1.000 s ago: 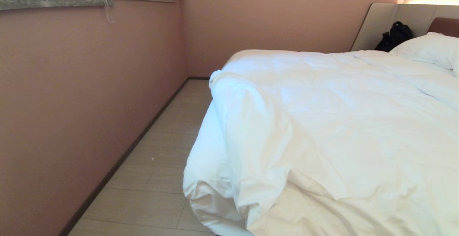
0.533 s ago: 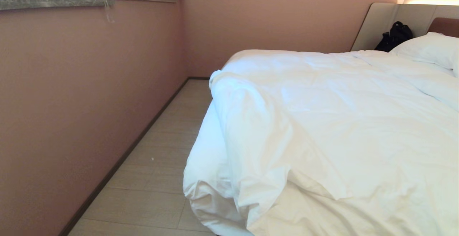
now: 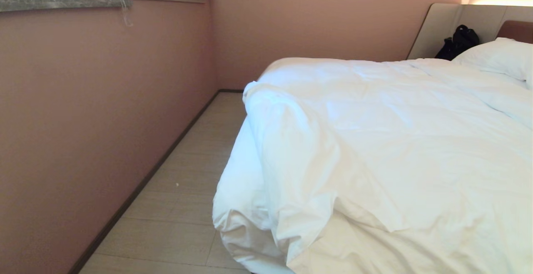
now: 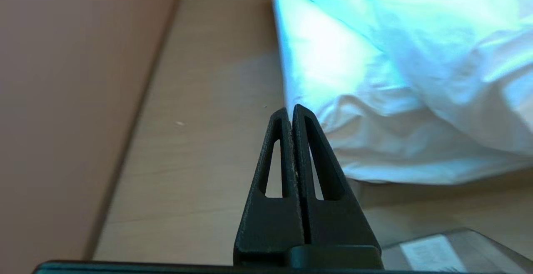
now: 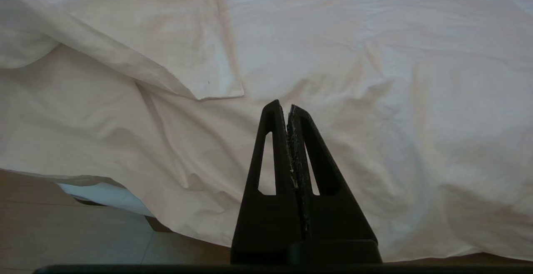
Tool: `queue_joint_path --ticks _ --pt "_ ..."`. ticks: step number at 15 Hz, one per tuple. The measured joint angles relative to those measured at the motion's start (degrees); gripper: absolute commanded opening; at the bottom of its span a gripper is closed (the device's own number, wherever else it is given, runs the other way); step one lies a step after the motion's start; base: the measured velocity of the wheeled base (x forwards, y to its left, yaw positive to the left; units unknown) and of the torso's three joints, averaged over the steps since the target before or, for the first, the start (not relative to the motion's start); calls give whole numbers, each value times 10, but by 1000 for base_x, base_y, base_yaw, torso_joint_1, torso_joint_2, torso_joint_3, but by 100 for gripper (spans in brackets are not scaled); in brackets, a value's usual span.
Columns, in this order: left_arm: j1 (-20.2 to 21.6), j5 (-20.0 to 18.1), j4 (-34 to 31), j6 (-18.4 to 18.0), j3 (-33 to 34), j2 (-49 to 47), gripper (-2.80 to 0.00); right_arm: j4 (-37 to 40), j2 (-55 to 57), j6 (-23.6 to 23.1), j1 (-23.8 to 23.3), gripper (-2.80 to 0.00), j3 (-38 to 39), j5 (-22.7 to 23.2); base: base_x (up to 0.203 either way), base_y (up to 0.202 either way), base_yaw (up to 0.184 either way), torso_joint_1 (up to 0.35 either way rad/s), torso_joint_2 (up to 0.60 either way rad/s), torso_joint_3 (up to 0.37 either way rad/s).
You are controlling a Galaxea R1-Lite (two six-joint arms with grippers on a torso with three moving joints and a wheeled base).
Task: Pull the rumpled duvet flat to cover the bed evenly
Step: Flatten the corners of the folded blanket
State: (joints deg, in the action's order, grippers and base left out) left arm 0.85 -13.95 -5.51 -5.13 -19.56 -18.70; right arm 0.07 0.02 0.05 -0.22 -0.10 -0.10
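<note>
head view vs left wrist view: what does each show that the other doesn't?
Head view only: pillow, beige headboard with a black bag against it, window sill, and the duvet's spread across the bed top. Left wrist view only: the left gripper, shut, empty, above the floor by the duvet's hanging corner. Both: the rumpled duvet, pink wall, pale floor.

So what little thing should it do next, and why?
Probably open the left gripper and ease it toward the bunched corner of the duvet. Its fingers are shut on nothing over the floor, and that corner is folded back on the bed.
</note>
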Motion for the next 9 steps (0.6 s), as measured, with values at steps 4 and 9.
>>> queue_joint_path --ticks 4,9 --pt "0 -86 33 2 -85 -197 -280 0 0 0 0 -280 0 0 0 0 0 0 0 0" --pt "-67 -147 50 -7 -198 -421 -280 0 0 0 0 -280 0 0 0 0 0 0 0 0"
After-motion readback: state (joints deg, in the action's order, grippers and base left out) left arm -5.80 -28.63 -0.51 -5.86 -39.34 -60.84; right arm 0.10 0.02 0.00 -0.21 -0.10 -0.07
